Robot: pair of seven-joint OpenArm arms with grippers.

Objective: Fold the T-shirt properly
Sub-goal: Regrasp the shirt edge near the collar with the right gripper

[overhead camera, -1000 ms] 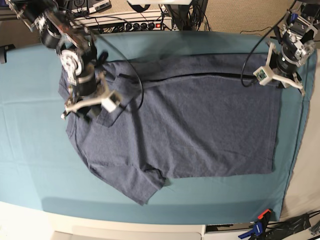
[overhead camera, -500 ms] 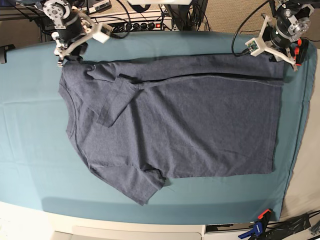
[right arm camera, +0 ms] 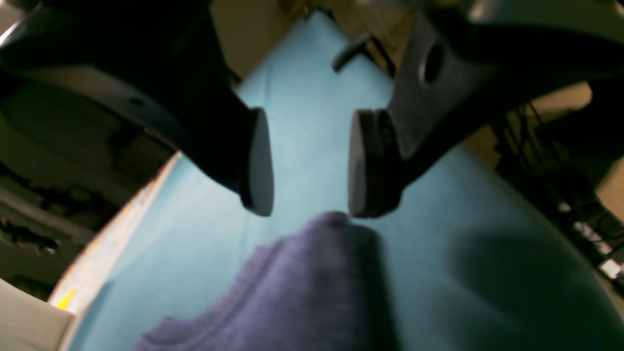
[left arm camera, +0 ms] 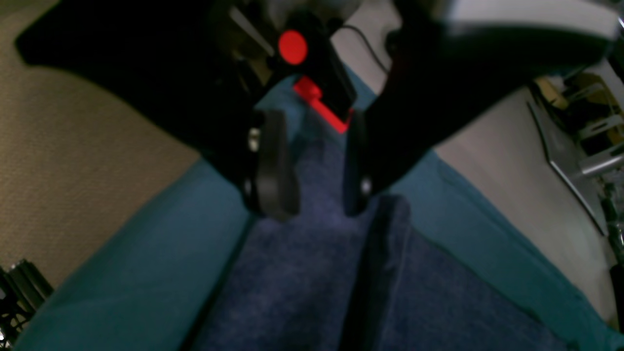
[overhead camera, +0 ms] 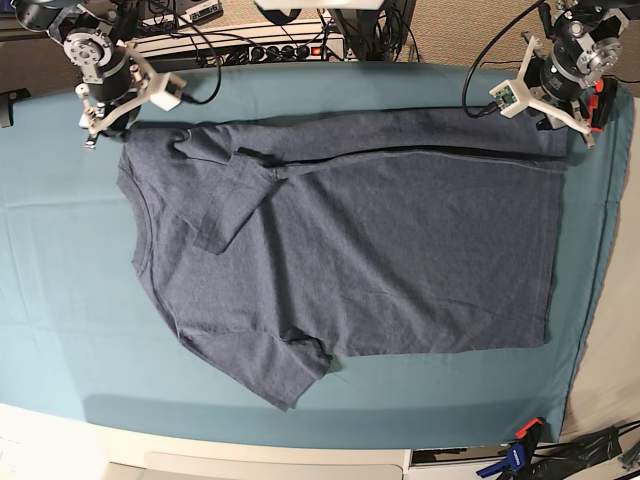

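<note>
T-shirt [overhead camera: 350, 240] flat on teal cloth [overhead camera: 60, 300], far edge folded in. Left claw [left arm camera: 309, 173] open over hem corner. Right claw [right arm camera: 309, 163] open by shoulder, holding nothing, likely freeing room.

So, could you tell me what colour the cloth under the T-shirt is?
Teal; the table cloth shows best in the base view, spread under the blue-grey T-shirt.

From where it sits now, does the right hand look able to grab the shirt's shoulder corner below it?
Probably yes. The right hand is open just above the raised corner of the slate blue-grey cotton T-shirt, with only bare teal table cloth around it and nothing between them.
</note>
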